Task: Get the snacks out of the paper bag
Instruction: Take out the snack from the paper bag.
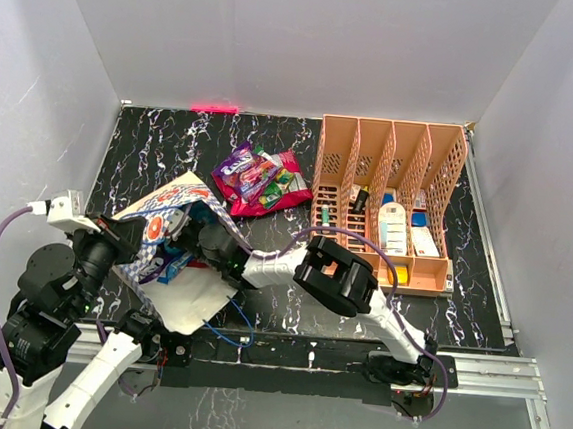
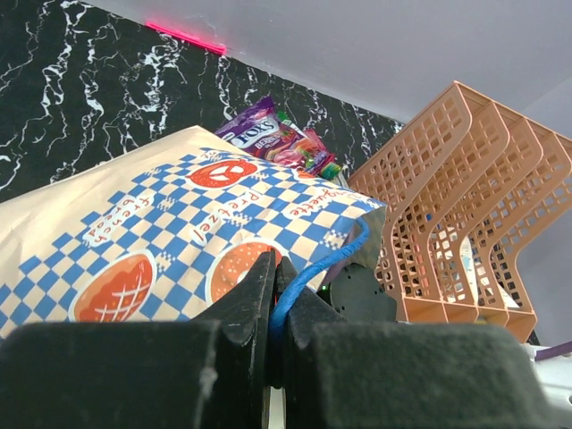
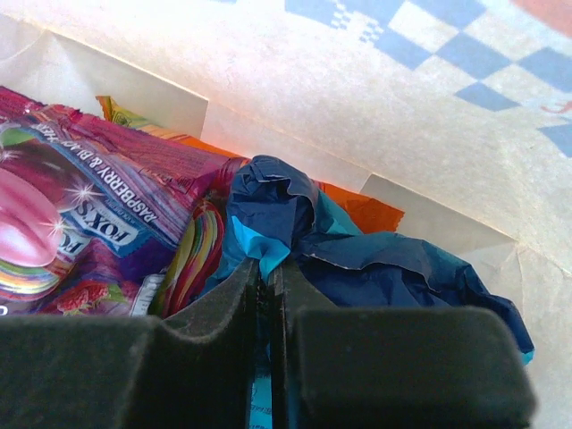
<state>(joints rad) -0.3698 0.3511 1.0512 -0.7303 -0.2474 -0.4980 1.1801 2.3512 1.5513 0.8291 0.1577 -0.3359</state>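
The cream paper bag (image 1: 171, 209) with blue checks lies tilted on the left of the black table. My left gripper (image 2: 275, 286) is shut on the bag's blue cord handle (image 2: 331, 261) and holds the bag's mouth up. My right gripper (image 1: 196, 239) reaches into the bag's mouth. Inside the bag it (image 3: 266, 273) is shut on a crumpled blue snack packet (image 3: 375, 268). A purple-pink snack packet (image 3: 80, 214) and an orange one (image 3: 357, 207) lie beside it in the bag. Two or three snack packets, purple, pink and red (image 1: 259, 179), lie on the table behind the bag.
A peach slotted organizer (image 1: 388, 198) with small bottles and boxes stands at the right. White walls close the table at the back and sides. A metal rail (image 1: 473, 371) runs along the near edge.
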